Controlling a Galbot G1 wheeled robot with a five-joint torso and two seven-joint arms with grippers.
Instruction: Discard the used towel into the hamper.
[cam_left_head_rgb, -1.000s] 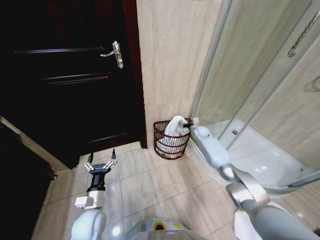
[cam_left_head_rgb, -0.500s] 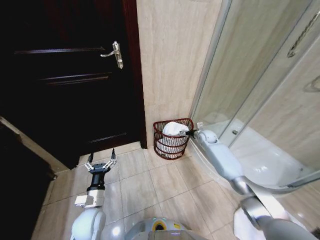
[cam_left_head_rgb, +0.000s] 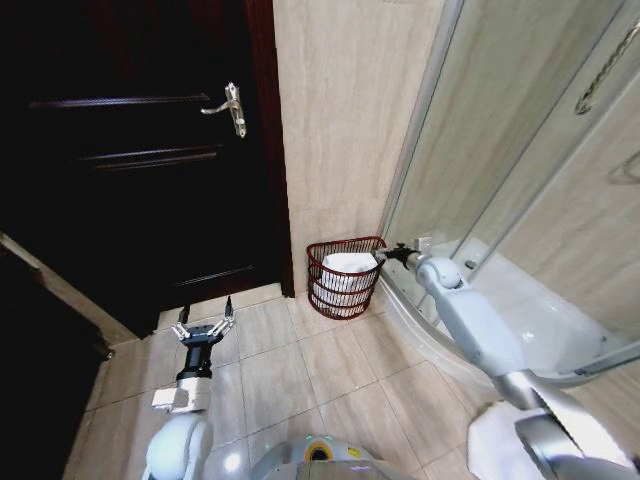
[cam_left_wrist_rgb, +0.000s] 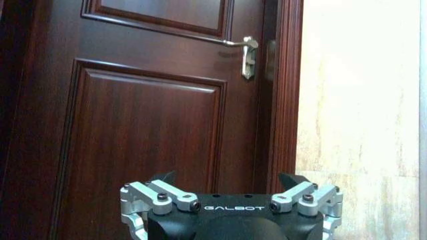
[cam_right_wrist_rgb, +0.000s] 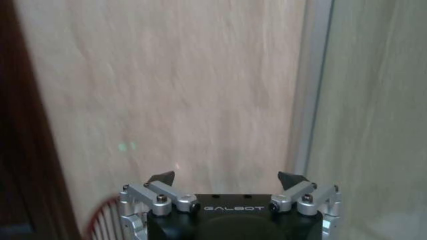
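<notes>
Hamper stands at frame centre in the head view, on the floor in the corner between the tiled wall and the shower enclosure, just right of the dark door.

Towel lies inside the hamper, a white bundle at or just below rim level; nothing drapes over the rim. Judged: drop made.

Right end effector hangs just right of the hamper rim, at about rim height, arm running back toward lower right of frame. Right wrist view: fingertips spread wide, nothing between them, wall ahead, a sliver of the hamper's red wire at lower left.

Key relation: towel sits left of and slightly below the right end effector, apart from it. Right arm is much the nearer.

Left end effector parked low at lower left, jaws apart and empty, facing the door, well away from the hamper.
</notes>
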